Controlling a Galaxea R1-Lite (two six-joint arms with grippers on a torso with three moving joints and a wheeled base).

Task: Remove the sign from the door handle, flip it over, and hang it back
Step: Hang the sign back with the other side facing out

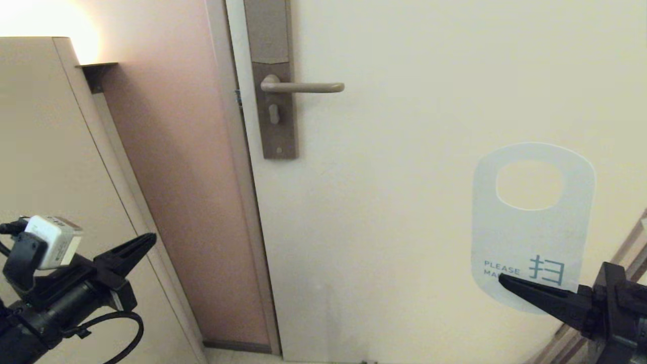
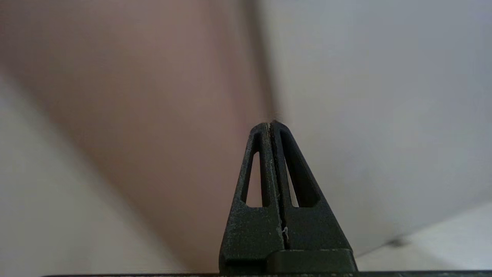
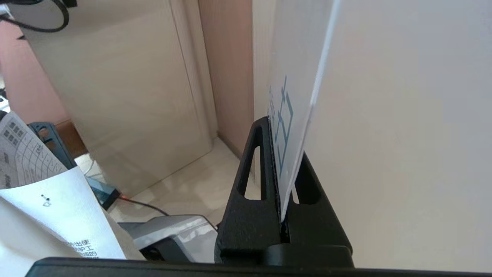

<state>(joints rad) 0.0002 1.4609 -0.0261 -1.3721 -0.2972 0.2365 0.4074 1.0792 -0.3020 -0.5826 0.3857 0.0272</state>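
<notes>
Cream door fills most of the head view, with a pinkish wall strip and a beige cabinet off to the left. Up near the top centre sits the door handle (image 1: pixel 302 87), bare, nothing hanging on it.

So the sign (image 1: pixel 533 222) is off already, down in the lower right of the frame, well apart from the lever. It's showing its white face with blue text, hole end up. The right gripper (image 1: pixel 505 281) has its fingers clamped on the bottom edge of the sign, and the right wrist view shows the card pinched edge-on between the two fingers. Left gripper (image 1: pixel 149 241) is in the lower left corner, fingers pressed together on nothing.

My read: we're at the flip or just after it, with the re-hang not yet done. I can't tell which face was showing originally. Next move needs the hole carried up and left, lined up with the lever's rounded tip, then slid over it.
</notes>
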